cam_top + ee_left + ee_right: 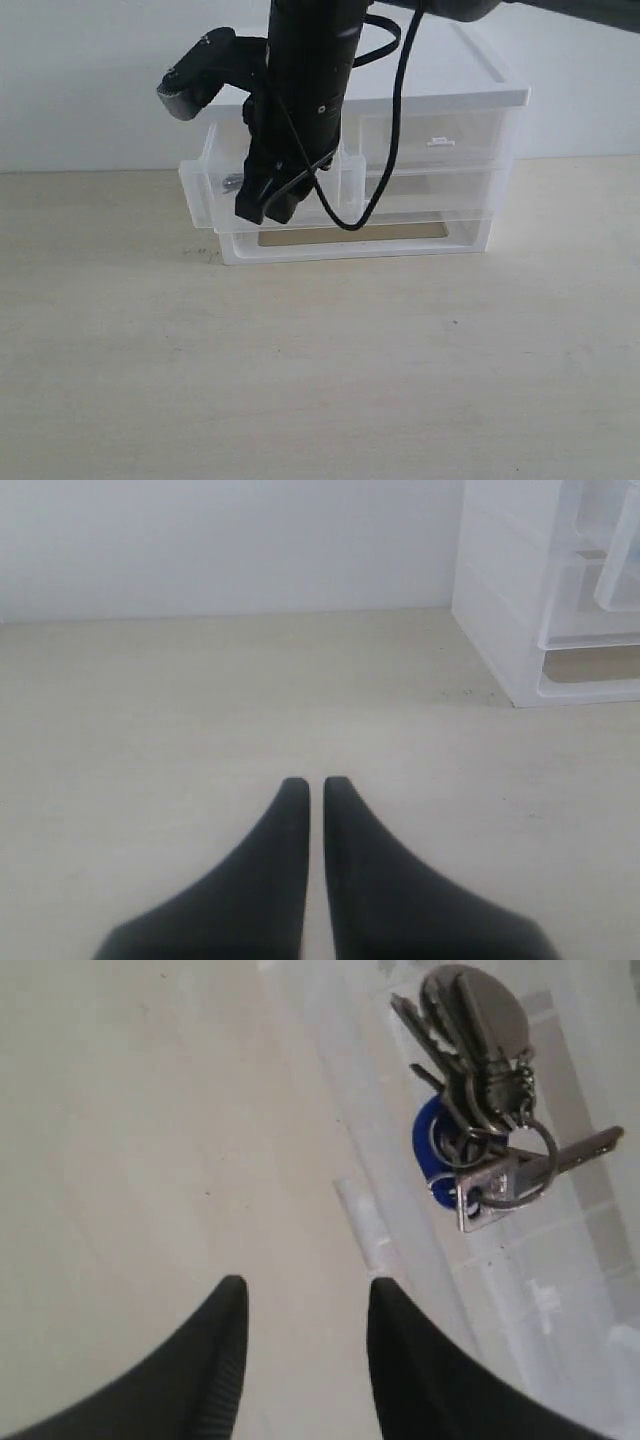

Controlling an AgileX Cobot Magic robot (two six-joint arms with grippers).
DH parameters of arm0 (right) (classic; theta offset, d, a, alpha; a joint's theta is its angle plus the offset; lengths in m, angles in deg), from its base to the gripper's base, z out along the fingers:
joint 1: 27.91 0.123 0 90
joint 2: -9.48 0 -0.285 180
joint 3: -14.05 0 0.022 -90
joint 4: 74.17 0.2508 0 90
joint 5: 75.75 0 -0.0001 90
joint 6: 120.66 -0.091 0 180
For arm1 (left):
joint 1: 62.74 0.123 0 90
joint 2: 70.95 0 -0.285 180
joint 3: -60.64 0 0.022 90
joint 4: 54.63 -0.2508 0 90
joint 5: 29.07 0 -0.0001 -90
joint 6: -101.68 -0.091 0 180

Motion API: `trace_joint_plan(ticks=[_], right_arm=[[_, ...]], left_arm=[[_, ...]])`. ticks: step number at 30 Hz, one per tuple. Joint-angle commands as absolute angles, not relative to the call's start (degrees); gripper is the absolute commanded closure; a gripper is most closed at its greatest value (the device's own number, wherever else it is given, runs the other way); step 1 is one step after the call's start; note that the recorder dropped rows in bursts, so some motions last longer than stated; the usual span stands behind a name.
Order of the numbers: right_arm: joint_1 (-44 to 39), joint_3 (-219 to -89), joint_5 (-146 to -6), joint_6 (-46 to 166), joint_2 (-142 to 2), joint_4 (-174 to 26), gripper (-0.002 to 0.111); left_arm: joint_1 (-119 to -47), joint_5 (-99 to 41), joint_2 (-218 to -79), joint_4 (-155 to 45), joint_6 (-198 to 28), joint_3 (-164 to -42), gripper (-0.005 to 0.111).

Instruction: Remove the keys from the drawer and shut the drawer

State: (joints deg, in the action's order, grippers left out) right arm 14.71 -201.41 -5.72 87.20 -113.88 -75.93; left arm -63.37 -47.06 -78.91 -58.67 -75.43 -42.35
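Right gripper poised over the pulled-out drawer: jaws partly apart, gripping nothing. The keys lie inside the drawer, ahead of the jaws and off to one side, not between them, beyond the drawer's front wall. Left gripper: jaws closed, empty, above the table, with the unit well ahead, to one side.

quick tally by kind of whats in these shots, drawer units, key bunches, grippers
drawer unit: 1
bunch of keys: 1
grippers: 2, the left gripper and the right gripper
total: 4
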Motion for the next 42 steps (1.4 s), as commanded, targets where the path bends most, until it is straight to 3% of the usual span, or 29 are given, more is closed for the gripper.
trace_joint_plan(ticks=[1, 13, 32, 37, 42], right_arm=[[14.60, -201.40, -7.44, 90.27, -112.70, -80.54, 0.072], [16.60, -201.40, -11.24, 96.23, -109.13, -81.91, 0.072], [16.60, -201.40, -12.49, 98.02, -114.86, -87.00, 0.073], [16.60, -201.40, -8.32, 100.82, -114.86, -85.10, 0.108], [16.60, -201.40, -5.79, 103.09, -114.74, -84.10, 0.108]], left_arm=[[-63.24, -47.16, -78.73, -58.57, -74.87, -42.14, 0.102], [-63.24, -47.16, -78.73, -58.57, -74.87, -42.14, 0.102], [-63.24, -47.16, -78.73, -58.57, -74.87, -42.14, 0.102], [-63.24, -47.16, -78.73, -58.57, -74.87, -42.14, 0.102], [-63.24, -47.16, -78.73, -58.57, -74.87, -42.14, 0.102]])
